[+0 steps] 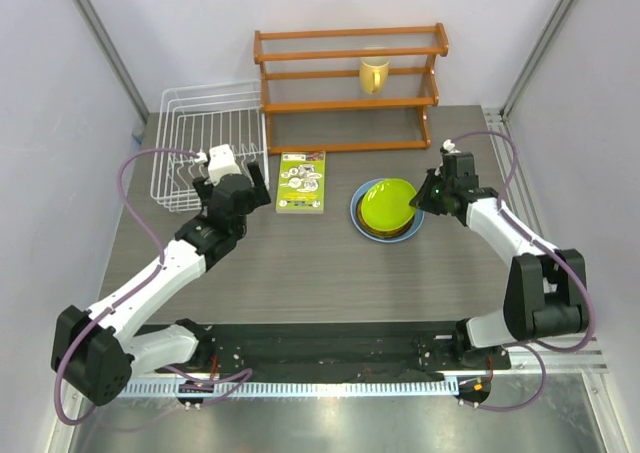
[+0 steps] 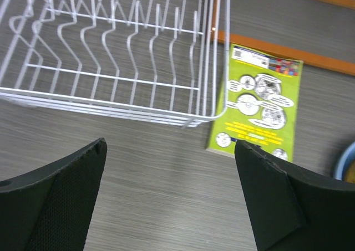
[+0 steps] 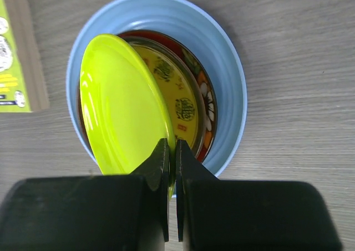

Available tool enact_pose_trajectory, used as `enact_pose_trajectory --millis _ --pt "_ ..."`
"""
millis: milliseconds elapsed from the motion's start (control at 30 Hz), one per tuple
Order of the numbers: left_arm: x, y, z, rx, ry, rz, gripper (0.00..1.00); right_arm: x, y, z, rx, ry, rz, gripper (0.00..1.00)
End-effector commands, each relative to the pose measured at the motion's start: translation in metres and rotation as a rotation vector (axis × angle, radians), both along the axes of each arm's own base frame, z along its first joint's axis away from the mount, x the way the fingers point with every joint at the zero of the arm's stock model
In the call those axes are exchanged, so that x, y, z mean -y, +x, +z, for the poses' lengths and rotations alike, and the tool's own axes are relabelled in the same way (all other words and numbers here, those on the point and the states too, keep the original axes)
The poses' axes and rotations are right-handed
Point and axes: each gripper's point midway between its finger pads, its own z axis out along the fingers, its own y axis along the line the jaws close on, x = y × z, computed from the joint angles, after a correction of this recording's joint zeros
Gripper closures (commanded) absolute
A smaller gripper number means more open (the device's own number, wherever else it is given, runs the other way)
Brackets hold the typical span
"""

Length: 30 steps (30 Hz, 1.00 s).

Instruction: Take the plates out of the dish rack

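Jaws of right gripper (image 3: 172, 151) clamp lime green plate (image 3: 119, 112) at its rim; left gripper (image 2: 170, 146) gapes wide.

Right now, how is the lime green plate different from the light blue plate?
The lime green plate is smaller; the light blue plate is wider, its rim showing around the stack. The lime green plate sits tilted on top, its edge pinched by the right gripper; the light blue plate lies flat on the table at the bottom, ungripped. Both are round and out of the dish rack.
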Motion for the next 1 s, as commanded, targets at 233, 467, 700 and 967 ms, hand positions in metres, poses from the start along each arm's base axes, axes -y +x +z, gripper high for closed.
enact_pose_trajectory --millis 233,467,700,967 --pt "-0.032 -0.009 0.018 0.048 0.087 0.113 0.01 -0.010 0.022 -0.011 0.031 0.032 0.045 0.88" --pt "-0.032 -0.009 0.014 0.039 0.098 0.111 0.00 -0.013 0.023 -0.019 0.013 0.045 0.056 0.34" --pt "-0.031 -0.006 0.011 0.030 0.108 0.113 0.01 -0.006 0.023 -0.006 0.045 0.005 0.052 0.15" --pt "-0.018 0.003 0.008 -0.018 0.130 0.067 0.01 0.053 0.019 0.045 0.168 -0.227 -0.169 0.05"
